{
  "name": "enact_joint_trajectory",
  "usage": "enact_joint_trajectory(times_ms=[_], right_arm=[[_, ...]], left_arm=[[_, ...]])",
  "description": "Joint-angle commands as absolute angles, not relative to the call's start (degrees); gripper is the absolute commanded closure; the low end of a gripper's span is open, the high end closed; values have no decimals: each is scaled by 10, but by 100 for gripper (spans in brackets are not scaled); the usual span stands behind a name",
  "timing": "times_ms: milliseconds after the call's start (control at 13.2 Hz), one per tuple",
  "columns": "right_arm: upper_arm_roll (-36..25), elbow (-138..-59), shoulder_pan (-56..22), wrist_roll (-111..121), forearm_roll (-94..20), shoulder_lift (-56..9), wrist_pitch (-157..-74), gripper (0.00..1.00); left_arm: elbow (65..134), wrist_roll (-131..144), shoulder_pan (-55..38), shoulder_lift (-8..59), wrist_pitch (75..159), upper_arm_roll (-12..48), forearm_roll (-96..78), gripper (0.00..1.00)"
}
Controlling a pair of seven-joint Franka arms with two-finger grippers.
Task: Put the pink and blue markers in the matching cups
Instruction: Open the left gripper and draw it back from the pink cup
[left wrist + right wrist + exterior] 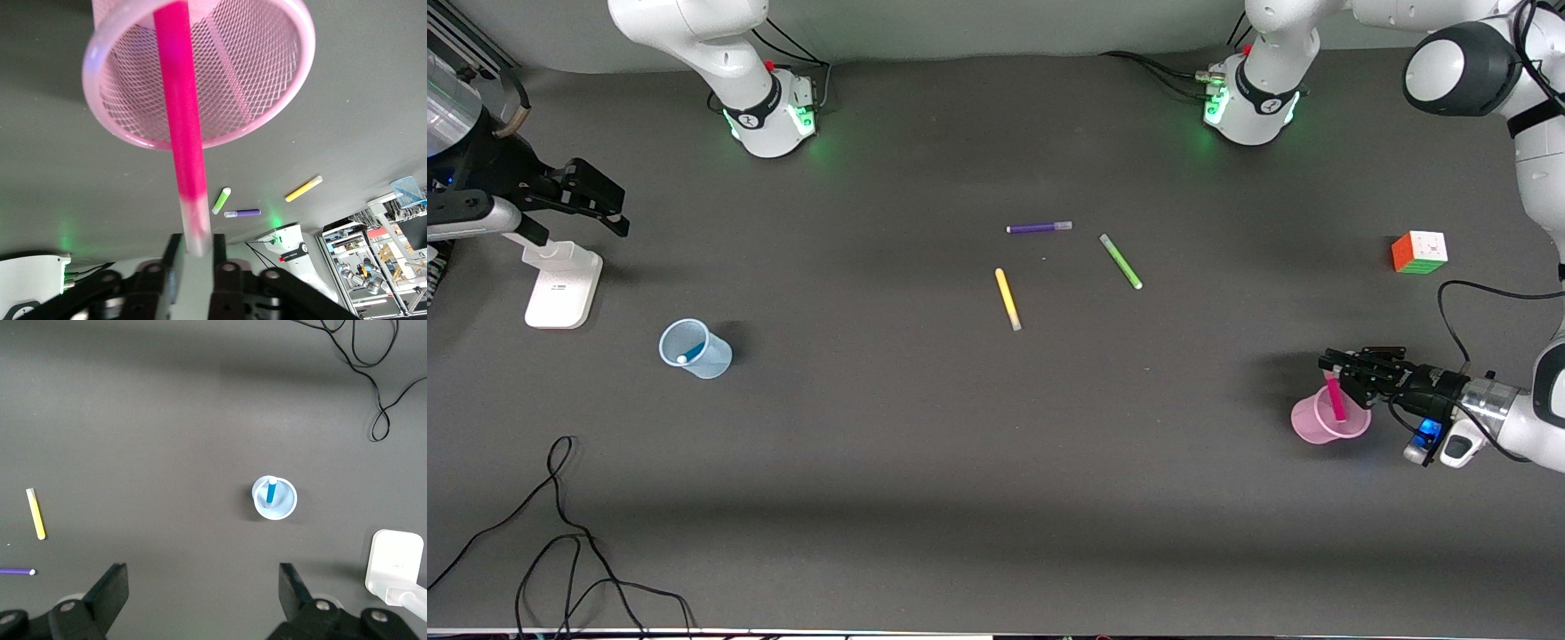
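**Pink marker in pink cup, blue marker in blue cup**

Lower right of the front view: the pink marker (1335,400) stands in the pink cup (1316,425), its pale cap between the left gripper (1336,371) fingers (175,257), which sit close beside it, barely parted. Lower left: the blue marker (689,354) leans inside the blue cup (710,360). The right gripper (609,203) waits at the upper left, jaws wide, holding nothing. At centre lie 3 markers: purple marker (1039,228), yellow marker (1008,299), green marker (1120,260).
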State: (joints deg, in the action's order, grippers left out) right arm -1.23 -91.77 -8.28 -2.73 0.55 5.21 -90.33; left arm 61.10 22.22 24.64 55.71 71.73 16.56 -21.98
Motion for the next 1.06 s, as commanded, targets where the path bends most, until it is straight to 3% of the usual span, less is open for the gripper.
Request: enact_joint_trajectory(times_ms=[0,228,608,759,987], right_arm=[[-10,-923,-78,-40,-5,60,-915,0],[-10,-923,-78,-40,-7,60,-915,0],[-18,-913,-76,-34,-18,61,-907,0],[-18,-916,-76,-33,-25,65,-894,0],[-17,-917,-76,-34,-25,58,-893,0]], left_arm=[[605,225,237,555,717,165,-206,0],[603,227,232,545,708,167,-187,0],[643,179,168,409,698,176,-8,0],[764,177,165,303,757,178,24,0],[990,177,159,107,914,180,43,0]])
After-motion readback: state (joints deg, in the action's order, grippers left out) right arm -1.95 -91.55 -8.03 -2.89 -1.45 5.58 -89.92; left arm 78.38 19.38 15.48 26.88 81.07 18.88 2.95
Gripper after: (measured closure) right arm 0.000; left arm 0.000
